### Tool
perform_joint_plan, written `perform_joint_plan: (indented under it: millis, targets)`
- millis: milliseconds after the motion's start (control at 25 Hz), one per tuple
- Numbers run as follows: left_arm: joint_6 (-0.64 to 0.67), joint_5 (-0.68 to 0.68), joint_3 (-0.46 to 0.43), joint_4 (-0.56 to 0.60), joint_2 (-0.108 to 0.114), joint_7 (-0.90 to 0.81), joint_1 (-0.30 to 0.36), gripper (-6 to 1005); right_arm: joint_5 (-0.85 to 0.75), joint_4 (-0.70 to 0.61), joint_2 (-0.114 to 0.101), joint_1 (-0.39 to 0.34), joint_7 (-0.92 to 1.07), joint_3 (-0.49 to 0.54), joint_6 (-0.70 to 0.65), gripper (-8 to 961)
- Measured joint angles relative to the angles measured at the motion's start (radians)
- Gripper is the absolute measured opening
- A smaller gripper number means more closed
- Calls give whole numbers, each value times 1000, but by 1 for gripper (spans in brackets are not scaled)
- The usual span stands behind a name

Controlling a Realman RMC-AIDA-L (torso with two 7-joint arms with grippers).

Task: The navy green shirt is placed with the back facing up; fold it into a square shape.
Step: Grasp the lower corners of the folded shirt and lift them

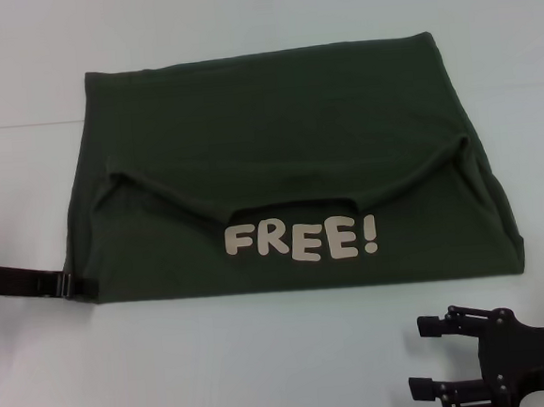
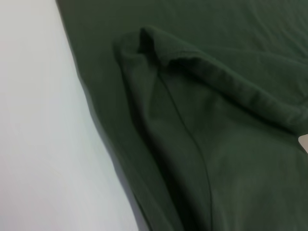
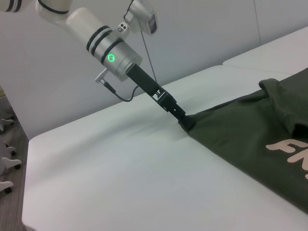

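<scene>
Your left hand (image 3: 186,123) is pinching the near left corner of the navy green shirt (image 1: 286,146), which is lying partly folded mid-surface (image 1: 265,355), "FREE!" print (image 1: 301,241) showing. Your right hand (image 1: 433,356) is hovering at the near right edge, fingers apart.

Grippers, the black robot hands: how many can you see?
2. The left gripper is at the navy green shirt's near-left corner, touching the cloth. The right gripper hangs open over the white table, off the shirt, near the robot's right.
</scene>
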Motion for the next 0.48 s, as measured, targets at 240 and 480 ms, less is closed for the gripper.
perform_joint_plan:
  millis: [240, 480]
  targets:
    - [11, 0, 0, -4, 2, 10, -5, 92, 4, -2, 0, -1, 18, 9, -11, 904]
    - [17, 0, 0, -2, 6, 10, -5, 47, 9, -107, -23, 16, 321, 59, -47, 902]
